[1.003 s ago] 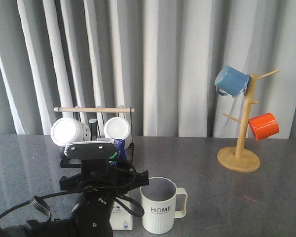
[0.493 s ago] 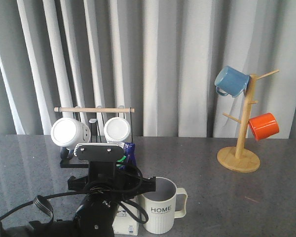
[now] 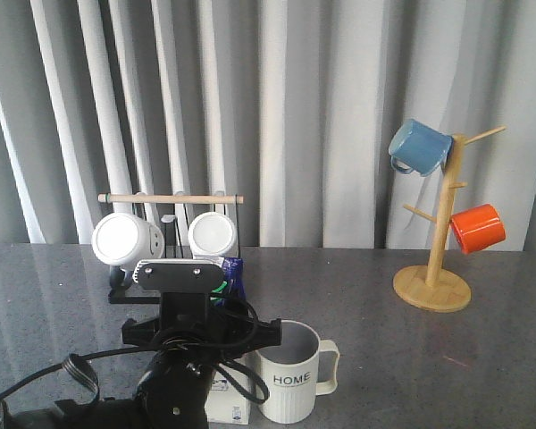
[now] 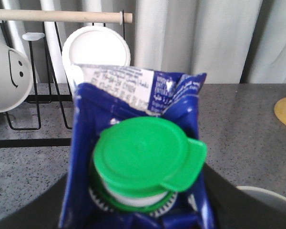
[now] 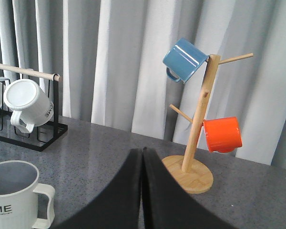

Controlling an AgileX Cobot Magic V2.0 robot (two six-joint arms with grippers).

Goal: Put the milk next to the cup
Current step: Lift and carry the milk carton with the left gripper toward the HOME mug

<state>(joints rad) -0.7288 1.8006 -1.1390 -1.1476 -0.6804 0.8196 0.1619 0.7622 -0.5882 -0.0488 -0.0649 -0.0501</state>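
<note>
Your left gripper (image 3: 221, 393) had barely shifted, still gripping the milk carton (image 4: 138, 157), at the HOME mug's (image 3: 291, 382) nine o'clock; right gripper (image 5: 142, 157) fingers were pressed together, empty.

front: looks forward over table, left arm close below | left wrist: very near milk (image 4: 143, 162) cap, facing curtain | right wrist: faces mug tree (image 5: 195, 119); shares cup (image 3: 290, 371) with front

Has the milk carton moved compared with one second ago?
Yes. The milk has shifted to the right, toward the cup. Before, a gap showed between them; now its base sits right beside the cup, which kept its place.
</note>
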